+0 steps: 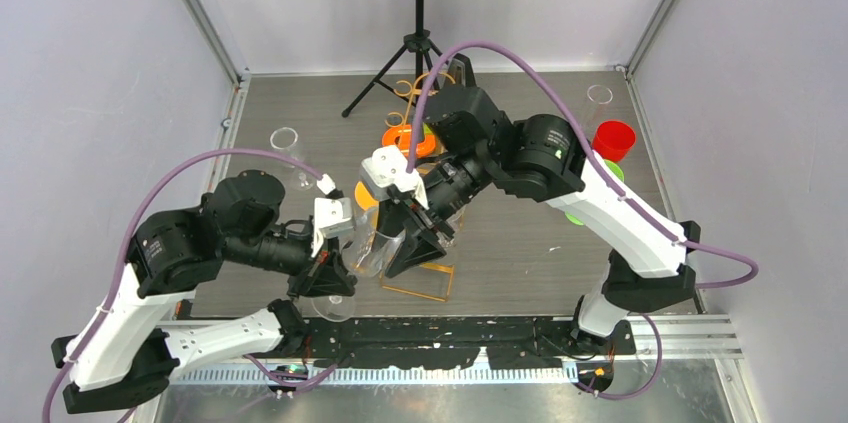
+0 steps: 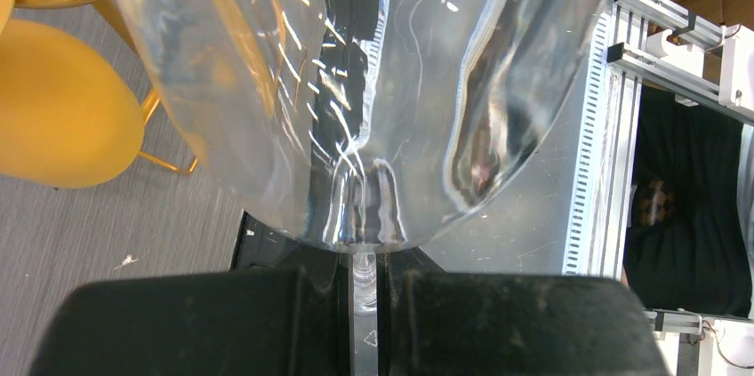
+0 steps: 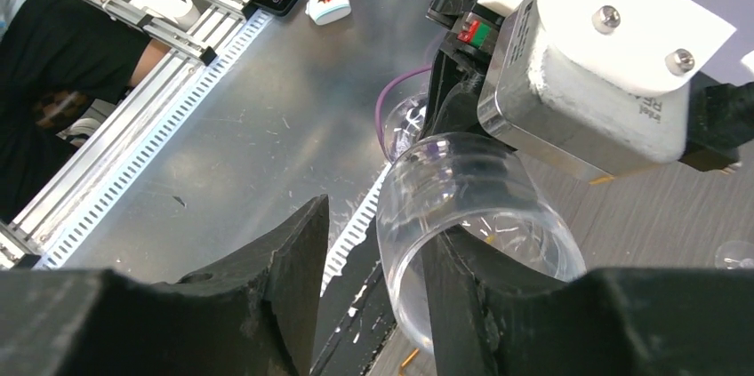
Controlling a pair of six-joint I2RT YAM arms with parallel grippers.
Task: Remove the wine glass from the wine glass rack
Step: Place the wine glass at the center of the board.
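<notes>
pinching the wine glass stem, left fingers press together; right fingers stand spread at the bowl's 3 o'clock.

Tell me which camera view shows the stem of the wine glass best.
The left wrist view: the stem sits close up, clamped in the left gripper under the bowl. The right wrist view shows only the bowl and part of the foot; the top view shows the wine glass small, its stem unclear.
</notes>
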